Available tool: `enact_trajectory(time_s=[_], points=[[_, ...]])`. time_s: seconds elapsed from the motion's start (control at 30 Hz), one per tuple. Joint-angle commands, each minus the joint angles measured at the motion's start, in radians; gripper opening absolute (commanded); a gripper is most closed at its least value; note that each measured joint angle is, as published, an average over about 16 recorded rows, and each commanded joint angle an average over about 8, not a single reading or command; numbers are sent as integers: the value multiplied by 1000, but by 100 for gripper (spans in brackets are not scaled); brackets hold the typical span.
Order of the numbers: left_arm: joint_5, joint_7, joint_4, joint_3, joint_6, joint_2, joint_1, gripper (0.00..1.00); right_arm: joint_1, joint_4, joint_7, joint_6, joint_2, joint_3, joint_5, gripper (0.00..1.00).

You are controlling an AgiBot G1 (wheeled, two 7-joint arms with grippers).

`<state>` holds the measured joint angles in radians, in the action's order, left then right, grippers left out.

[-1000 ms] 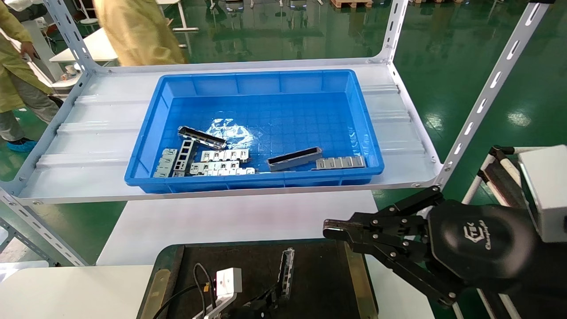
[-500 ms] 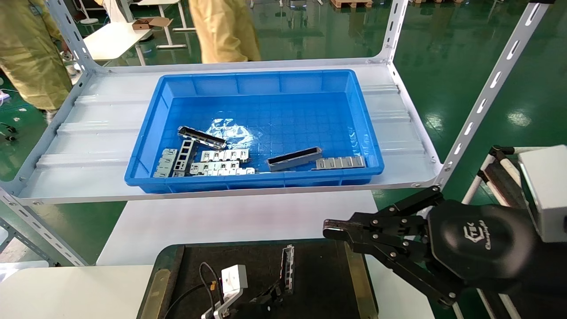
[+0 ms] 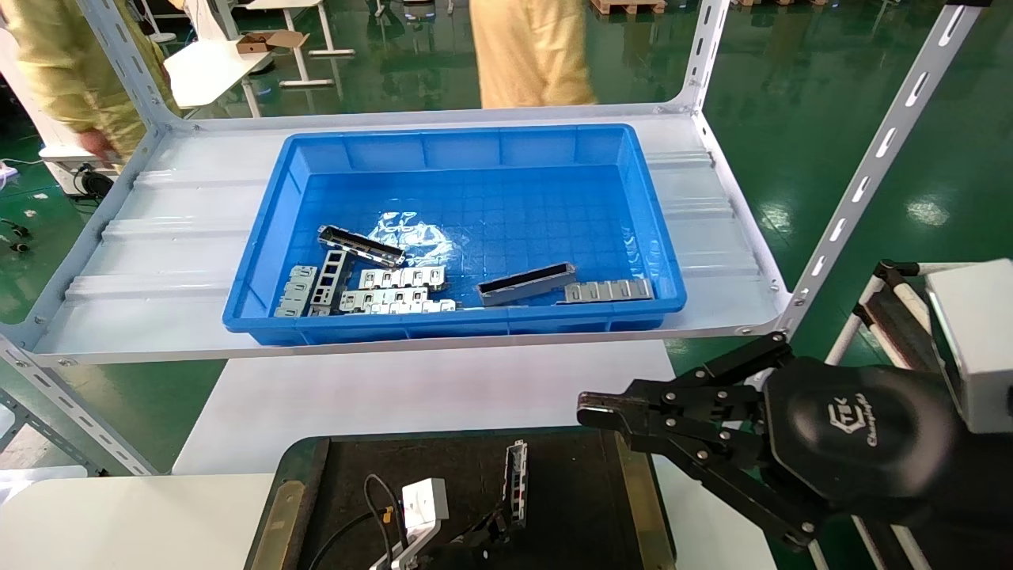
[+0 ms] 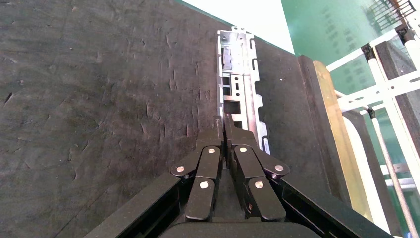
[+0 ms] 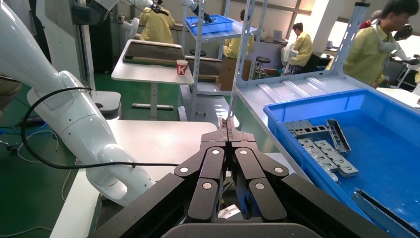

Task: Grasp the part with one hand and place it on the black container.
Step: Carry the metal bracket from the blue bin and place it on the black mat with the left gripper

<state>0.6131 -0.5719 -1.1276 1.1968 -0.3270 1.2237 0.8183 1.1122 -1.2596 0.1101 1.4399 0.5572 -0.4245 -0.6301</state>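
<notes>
Part (image 4: 239, 82): grey cutout channel bracket, lying lengthwise on the black container (image 3: 570, 507), near its right rim strip. Left end effector (image 4: 222, 120): fingers pressed together, tips at the bracket's near end, contact unclear. Right end effector (image 3: 586, 412): closed, empty, parked beside the container's right edge.

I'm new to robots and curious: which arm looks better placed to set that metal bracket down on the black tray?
Left. The left gripper is already shut on the grey channel bracket over the black tray. The right gripper sits shut, beside the tray.
</notes>
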Motion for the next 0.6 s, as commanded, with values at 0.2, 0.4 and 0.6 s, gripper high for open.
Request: enact_trajectory(time_s=[0.2, 0.4, 0.6], points=[[30, -11, 20, -19, 10, 11, -11, 83, 0, 0, 0, 0, 0, 0, 0, 95], [49, -19, 28, -32, 12, 18, -21, 100, 0, 0, 0, 0, 0, 0, 0, 100], [60, -25, 31, -41, 14, 22, -26, 100, 0, 0, 0, 0, 0, 0, 0, 100]])
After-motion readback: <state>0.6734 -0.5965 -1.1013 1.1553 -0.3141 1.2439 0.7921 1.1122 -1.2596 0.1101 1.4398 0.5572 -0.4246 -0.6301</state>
